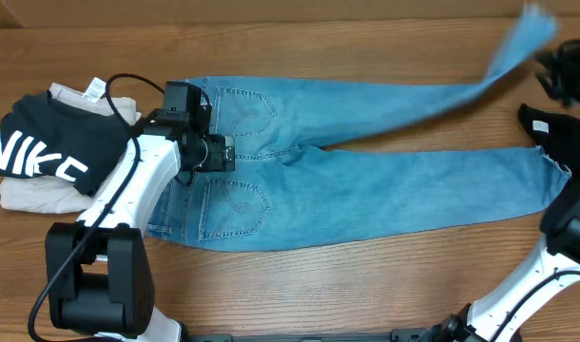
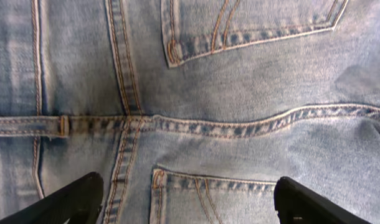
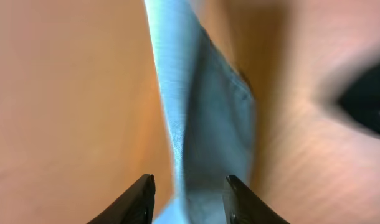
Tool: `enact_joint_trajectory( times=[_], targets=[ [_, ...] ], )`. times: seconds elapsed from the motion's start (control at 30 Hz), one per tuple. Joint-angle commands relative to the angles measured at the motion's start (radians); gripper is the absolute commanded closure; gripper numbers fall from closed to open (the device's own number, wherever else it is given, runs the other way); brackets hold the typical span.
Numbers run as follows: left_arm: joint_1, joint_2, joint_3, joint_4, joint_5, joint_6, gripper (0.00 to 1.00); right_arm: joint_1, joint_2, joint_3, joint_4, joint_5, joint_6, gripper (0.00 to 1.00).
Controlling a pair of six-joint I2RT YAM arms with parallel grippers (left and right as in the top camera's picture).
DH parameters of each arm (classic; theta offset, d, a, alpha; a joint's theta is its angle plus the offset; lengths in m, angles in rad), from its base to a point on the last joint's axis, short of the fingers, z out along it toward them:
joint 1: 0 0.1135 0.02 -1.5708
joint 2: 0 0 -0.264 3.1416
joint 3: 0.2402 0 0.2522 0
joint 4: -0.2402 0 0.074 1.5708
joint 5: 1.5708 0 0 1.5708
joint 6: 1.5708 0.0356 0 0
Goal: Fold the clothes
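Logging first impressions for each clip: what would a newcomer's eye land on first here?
The light-blue jeans lie spread seat-up across the wooden table, with one leg raised and blurred at the far right corner, its denim just released by the right gripper. The left gripper hangs open over the back pockets, and a black NIKE top lies on beige cloth at the left edge.

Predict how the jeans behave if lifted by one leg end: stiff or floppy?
Probably floppy: only one leg of the jeans is raised; the rest lies flat. Likely heavy for cloth: thick stitched seams suggest dense denim, so the rest may drag. Coarse weave seen under the left pincer should resist slipping.
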Motion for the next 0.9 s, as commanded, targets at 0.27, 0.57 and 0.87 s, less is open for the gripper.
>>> enact_joint_trajectory(
  times=[0.27, 0.57, 0.87],
  targets=[
    [-0.001, 0.003, 0.006, 0.015, 0.003, -0.01, 0.09, 0.003, -0.013, -0.001, -0.18, 0.176, -0.258, 0.56],
    [0.0, -0.007, 0.349, -0.3, -0.103, -0.01, 0.05, -0.005, -0.034, -0.001, -0.352, 0.175, -0.303, 0.53],
    [0.0, -0.154, 0.754, -0.813, -0.348, -0.194, 0.07, -0.007, -0.412, -0.001, -0.462, 0.139, -0.36, 0.3]
  ],
)
